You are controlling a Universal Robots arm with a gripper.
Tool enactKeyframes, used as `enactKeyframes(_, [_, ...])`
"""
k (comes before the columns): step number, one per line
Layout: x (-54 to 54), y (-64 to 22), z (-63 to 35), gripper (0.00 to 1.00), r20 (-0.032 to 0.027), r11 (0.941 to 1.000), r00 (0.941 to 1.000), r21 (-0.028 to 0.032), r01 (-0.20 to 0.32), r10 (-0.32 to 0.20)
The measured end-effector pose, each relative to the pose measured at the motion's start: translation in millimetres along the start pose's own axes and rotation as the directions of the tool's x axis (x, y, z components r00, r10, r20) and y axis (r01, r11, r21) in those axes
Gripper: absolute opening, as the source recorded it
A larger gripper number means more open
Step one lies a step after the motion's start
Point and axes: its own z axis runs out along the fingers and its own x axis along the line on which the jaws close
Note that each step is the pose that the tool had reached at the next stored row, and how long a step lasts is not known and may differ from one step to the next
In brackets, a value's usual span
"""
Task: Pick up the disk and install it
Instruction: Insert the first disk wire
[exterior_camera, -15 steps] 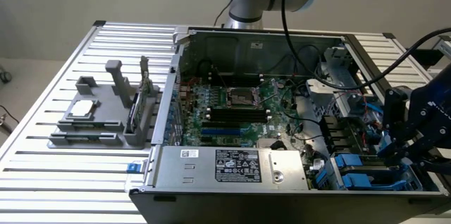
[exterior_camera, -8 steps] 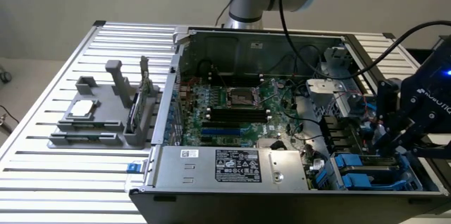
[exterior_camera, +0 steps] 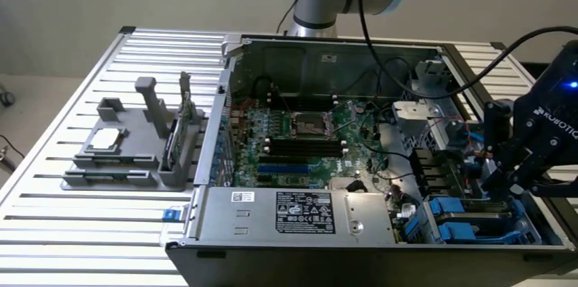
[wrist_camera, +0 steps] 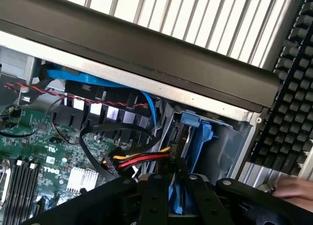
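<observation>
In the wrist view the disk (wrist_camera: 204,134) stands on edge in a drive bay at the case's corner. Its blue plastic carrier shows, and its silver body is mostly hidden. My gripper (wrist_camera: 175,187) is shut on the carrier's near edge, one black finger (wrist_camera: 155,195) on each side. Yellow, red and black cables (wrist_camera: 142,160) run to the bay right beside the disk. In the exterior view the black gripper (exterior_camera: 502,189) reaches down into the open computer case (exterior_camera: 271,223) at its right end, among the drive bays.
More blue carriers (exterior_camera: 454,210) sit in the bays below the gripper. A silver power-supply box (exterior_camera: 302,214) lies along the case's front, with the motherboard (exterior_camera: 298,141) behind it. A grey fixture (exterior_camera: 135,145) stands on the slatted table at the exterior view's left. A person's hand (wrist_camera: 296,188) is near the case's outer wall.
</observation>
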Motion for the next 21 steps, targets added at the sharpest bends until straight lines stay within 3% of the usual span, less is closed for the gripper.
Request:
enactKeyframes(3, [0.2, 1.7, 0.9, 0.18, 0.0006, 0.9997, 0.9997, 0.0025, -0.024, 0.024])
enactKeyframes(9, [0.4, 2.3, 4.3, 0.18, -0.0053, 0.9954, 0.9954, 0.0068, -0.096, 0.096])
enactKeyframes(11, [0.6, 2.4, 4.6, 0.18, -0.0058, 0.9937, 0.9936, 0.0008, -0.112, 0.112])
enactKeyframes(15, [1.1, 2.5, 4.6, 0.18, -0.0036, 0.9898, 0.9902, -0.0263, -0.14, 0.14])
enactKeyframes(21, [1.3, 1.9, 5.0, 0.18, -0.0031, 0.9886, 0.9892, -0.0326, -0.147, 0.147])
